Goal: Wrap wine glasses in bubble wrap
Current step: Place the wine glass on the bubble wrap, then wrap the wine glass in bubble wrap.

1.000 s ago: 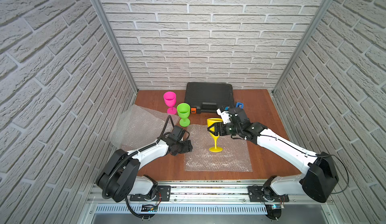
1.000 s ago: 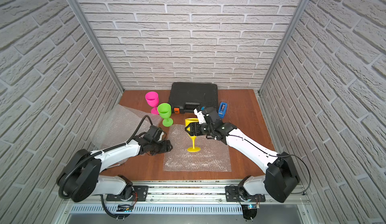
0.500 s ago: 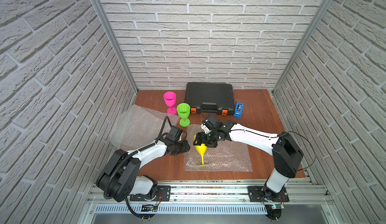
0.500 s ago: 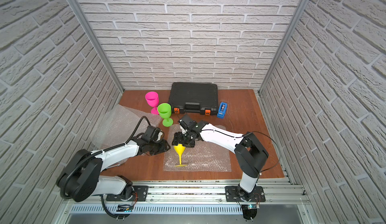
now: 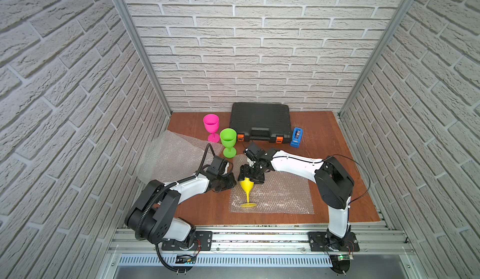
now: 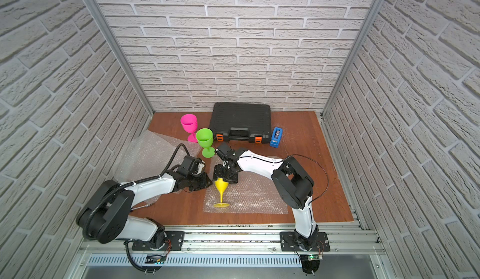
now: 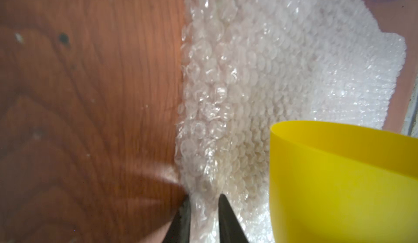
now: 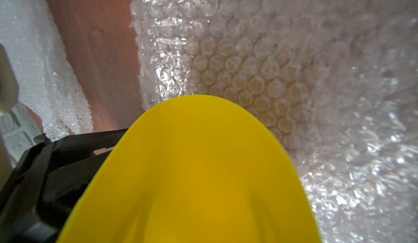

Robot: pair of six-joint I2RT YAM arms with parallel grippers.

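Observation:
The yellow wine glass (image 5: 246, 186) leans over the left part of a flat bubble wrap sheet (image 5: 280, 194), its foot resting on the sheet near the front. My right gripper (image 5: 250, 177) is shut round its bowl; in the right wrist view the yellow bowl (image 8: 192, 174) hides the fingers. My left gripper (image 5: 233, 183) is just left of the bowl. In the left wrist view its fingers (image 7: 228, 219) are closing on the left edge of the bubble wrap (image 7: 248, 60). The pink wine glass (image 5: 211, 124) and the green wine glass (image 5: 228, 138) stand upright at the back left.
More bubble wrap (image 5: 171, 155) lies crumpled along the left wall, behind my left arm. A black case (image 5: 261, 120) sits against the back wall, with a blue tape dispenser (image 5: 296, 137) to its right. Bare wooden table (image 5: 337, 147) shows at the right.
My right gripper has carried the yellow glass left and toward the front, tipping it until its foot met the sheet. My left gripper is closing on the sheet's left edge.

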